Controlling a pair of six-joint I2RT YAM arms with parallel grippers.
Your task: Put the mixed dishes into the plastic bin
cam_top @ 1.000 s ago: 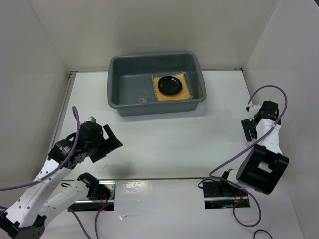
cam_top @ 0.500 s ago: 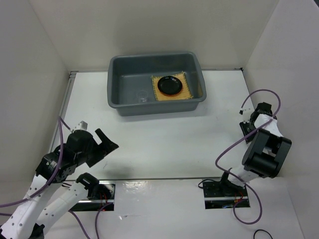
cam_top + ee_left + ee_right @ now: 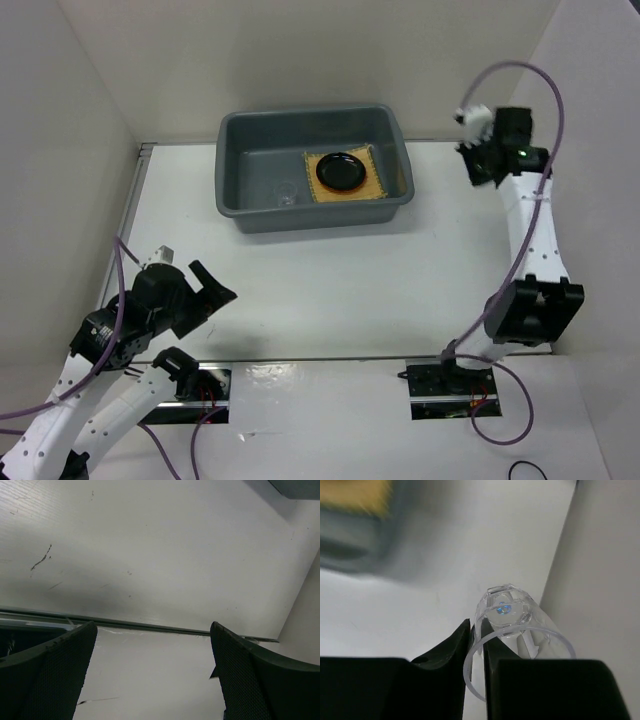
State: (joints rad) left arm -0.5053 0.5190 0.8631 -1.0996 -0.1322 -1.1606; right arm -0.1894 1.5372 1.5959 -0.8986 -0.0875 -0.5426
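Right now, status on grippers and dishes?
Left gripper open, empty. Right gripper shut on glass cup, right of bin. Mat, black plate already inside. Nothing blocking.

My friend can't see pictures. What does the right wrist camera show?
The right gripper pinches the rim of a clear cup, with the white table behind it. The grey bin and tan mat are blurry at the top left, and a wall is on the right.

Open bench (image 3: 330,285) runs from the near edge up to the plastic bin (image 3: 300,216). Inside, bamboo mat (image 3: 376,182) and black plate (image 3: 341,170) crowd the right half; a glass cup (image 3: 288,194) sits left-centre.
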